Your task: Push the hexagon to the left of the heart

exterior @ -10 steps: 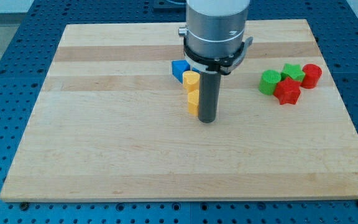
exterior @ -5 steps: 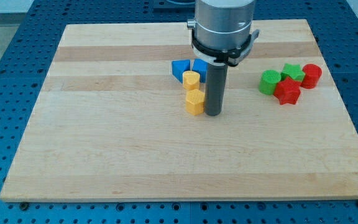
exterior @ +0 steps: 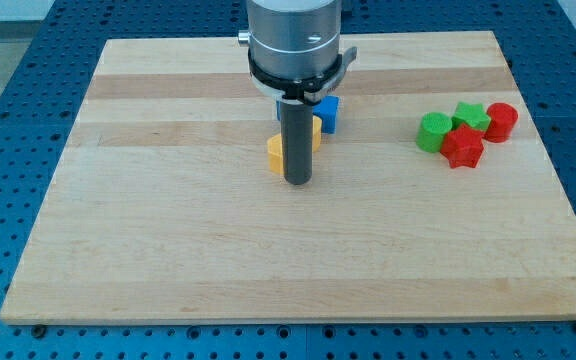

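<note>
Yellow hexagon (exterior: pixel 275 152) (faceted plastic), touching my tip (exterior: pixel 298 181)

About half of the yellow block (exterior: pixel 275 153) at the rod's left is covered by the rod, but its shape can still be told. A second yellow block (exterior: pixel 314 131) and a blue block (exterior: pixel 327 113) are partly hidden behind it. The arm is cut off by the view's top.

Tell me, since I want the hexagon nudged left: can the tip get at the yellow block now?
Probably yes: my tip sits right against the yellow block, on its right, with nothing visible between them.
</note>
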### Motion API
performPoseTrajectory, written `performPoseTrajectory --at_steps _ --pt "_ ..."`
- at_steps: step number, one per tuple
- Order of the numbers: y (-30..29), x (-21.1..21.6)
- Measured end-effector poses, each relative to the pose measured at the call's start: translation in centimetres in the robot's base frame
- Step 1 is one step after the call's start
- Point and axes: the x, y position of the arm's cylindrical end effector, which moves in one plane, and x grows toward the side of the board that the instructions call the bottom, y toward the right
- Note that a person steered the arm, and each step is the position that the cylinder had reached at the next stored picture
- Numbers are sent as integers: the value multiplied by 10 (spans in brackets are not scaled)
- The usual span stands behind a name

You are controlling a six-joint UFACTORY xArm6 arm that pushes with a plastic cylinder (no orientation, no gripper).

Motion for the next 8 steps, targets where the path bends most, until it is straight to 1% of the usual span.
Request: performPoseTrajectory --at_steps 2,3,4,8 --pt "-12 -9" --pt "-17 2" --pt "-24 3" --pt "-36 -31"
